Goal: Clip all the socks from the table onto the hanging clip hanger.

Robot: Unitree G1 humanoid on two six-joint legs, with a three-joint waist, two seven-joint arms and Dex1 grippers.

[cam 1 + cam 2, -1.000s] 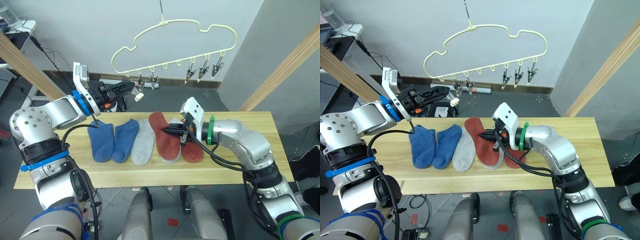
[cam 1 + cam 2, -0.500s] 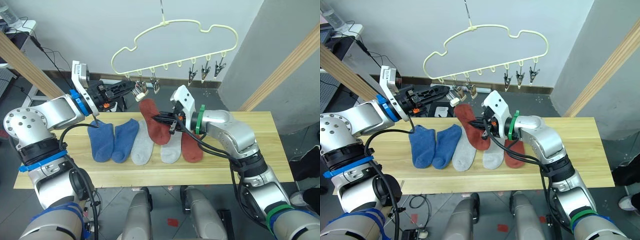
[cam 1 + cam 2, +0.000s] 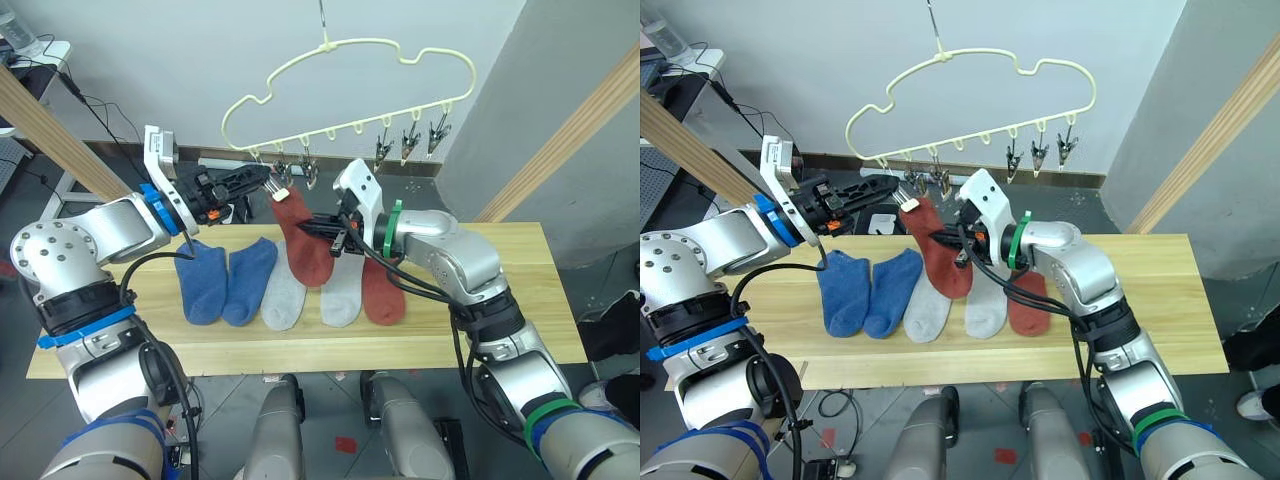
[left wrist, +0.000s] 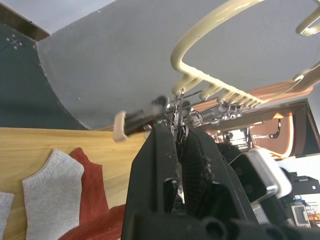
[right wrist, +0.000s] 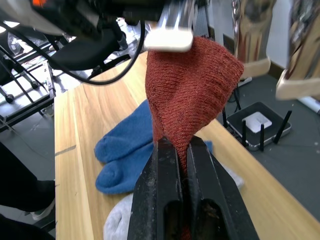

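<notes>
The left gripper (image 3: 262, 178) is raised over the table's (image 3: 520, 300) far edge at the hanger's (image 3: 350, 90) left end, its fingers (image 4: 150, 165) nearly together, pinching one of the hanger's metal clips (image 4: 176, 112). On the table below lie two blue socks (image 3: 205, 280) side by side at the left, then a grey sock (image 3: 285, 290). Just right of the left gripper a red sock (image 3: 303, 240) is held up off the table, its top edge right beside the pinched clip and its lower end hanging over the grey sock. The right gripper (image 3: 335, 228) has its fingers (image 5: 170, 200) closed tight on the middle of this red sock, as the right wrist view shows. Further right on the table lie a second grey sock (image 3: 340, 295) and a second red sock (image 3: 383, 293), touching each other. Three more clips (image 3: 408, 145) hang free at the hanger's right end, well apart from both grippers.
</notes>
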